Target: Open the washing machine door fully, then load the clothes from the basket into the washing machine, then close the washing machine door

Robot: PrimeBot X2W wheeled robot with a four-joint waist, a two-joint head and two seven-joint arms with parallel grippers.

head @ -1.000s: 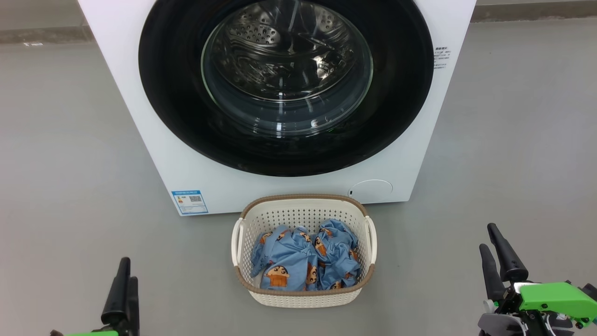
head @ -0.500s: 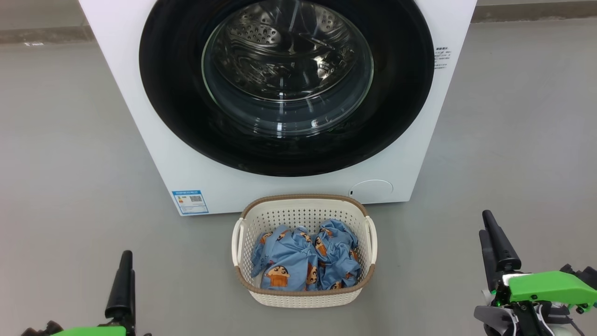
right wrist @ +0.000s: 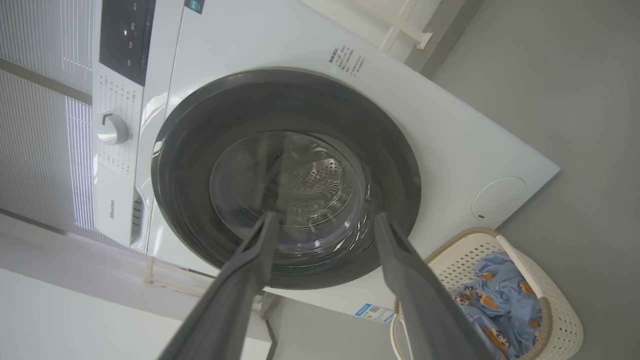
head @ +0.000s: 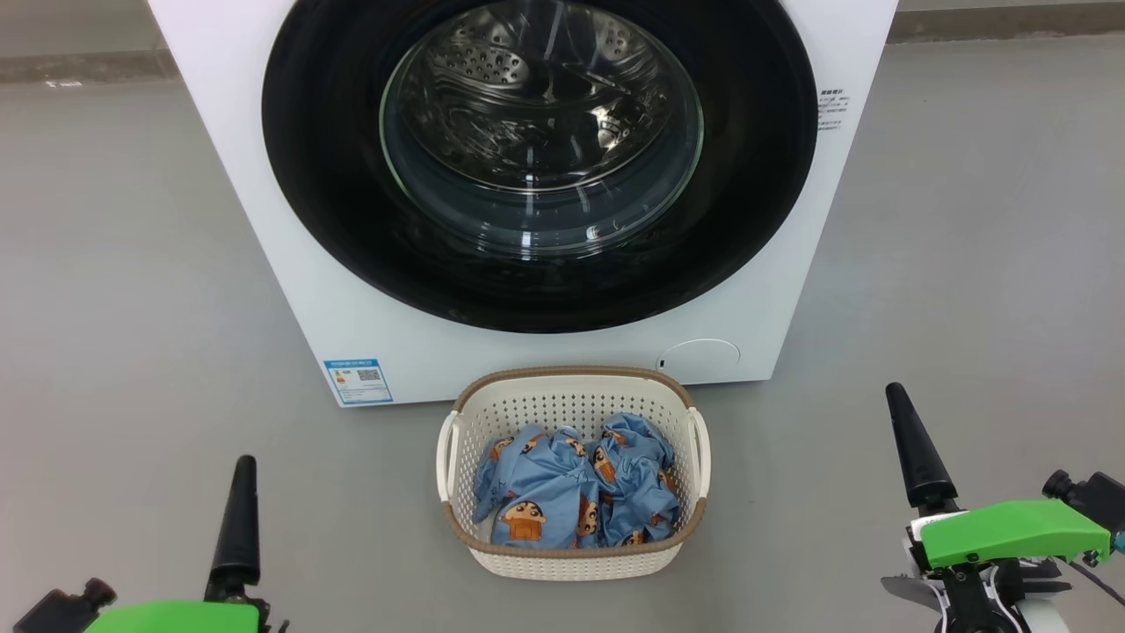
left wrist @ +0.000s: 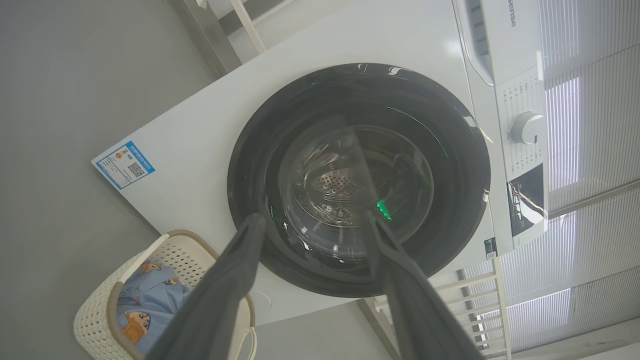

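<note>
Head view: washing machine door (head: 540,167), glossy black-rimmed, seemingly closed; left gripper (left wrist: 315,217), right gripper (right wrist: 325,216) splayed, empty.

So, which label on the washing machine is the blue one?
The lower-left label, which bears a QR code; the upper-right label is only dark print on the white washing machine.

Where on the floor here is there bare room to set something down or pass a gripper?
Bare grey floor lies left of the washing machine and basket, ahead of the left gripper; another patch lies right of them, ahead of the right gripper. Crowded: the basket sits close before the washing machine, holding clothes.
</note>
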